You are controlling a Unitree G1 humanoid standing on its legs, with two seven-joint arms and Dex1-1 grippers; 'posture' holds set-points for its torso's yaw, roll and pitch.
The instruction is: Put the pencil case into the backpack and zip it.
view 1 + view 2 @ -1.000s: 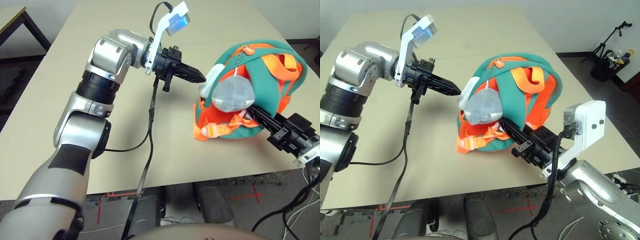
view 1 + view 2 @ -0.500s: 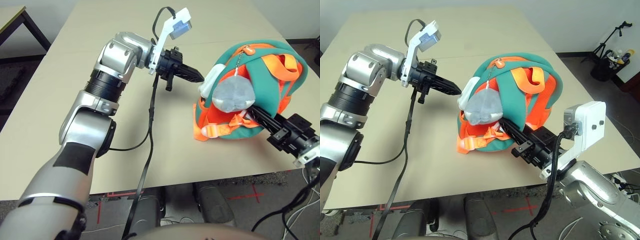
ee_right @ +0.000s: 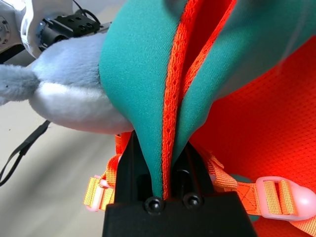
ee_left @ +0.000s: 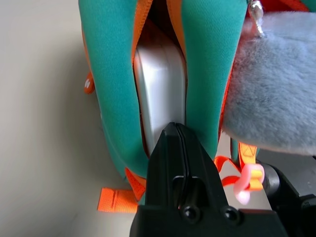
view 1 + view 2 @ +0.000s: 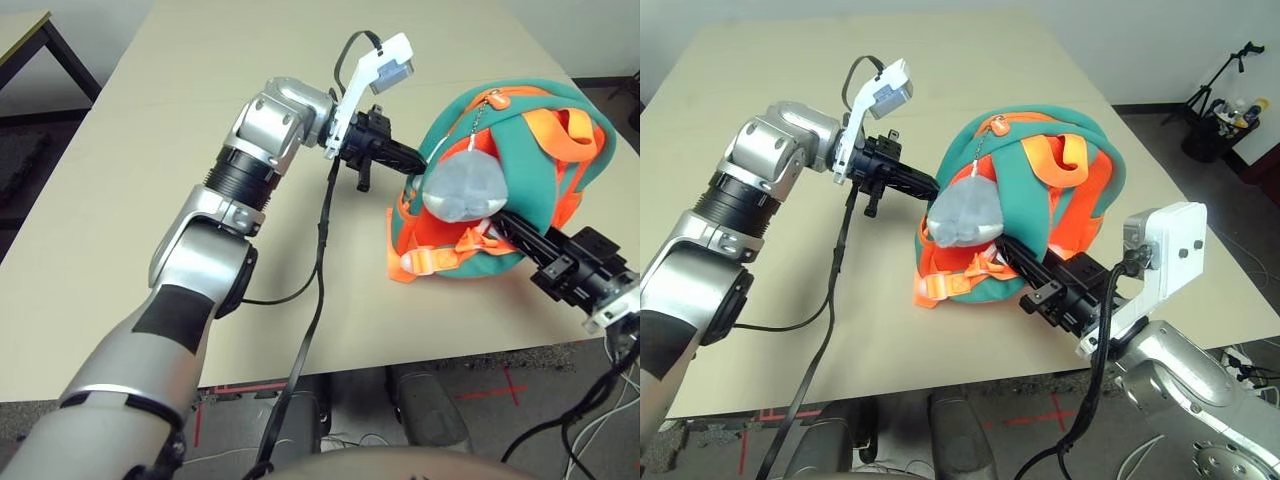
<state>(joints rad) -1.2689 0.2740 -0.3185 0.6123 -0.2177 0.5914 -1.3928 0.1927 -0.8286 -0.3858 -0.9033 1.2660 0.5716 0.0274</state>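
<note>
Backpack (image 5: 530,170) — teal, orange-trimmed, lies on the desk (image 5: 150,200); grey plush charm (image 5: 462,190) hangs at its front | Pencil case (image 4: 160,94) — white, sits inside the backpack's open slit | Left pincer (image 4: 174,129) — fingers pressed together, tip touching the case's end | Right pincer (image 3: 163,165) — clamped on the backpack's teal, orange-edged flap

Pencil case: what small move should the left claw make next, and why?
Probably a short push further in. The shut left claw sits at the end of the white pencil case, which stands in the teal backpack opening. The right claw grips the backpack's edge, bracing it.
</note>
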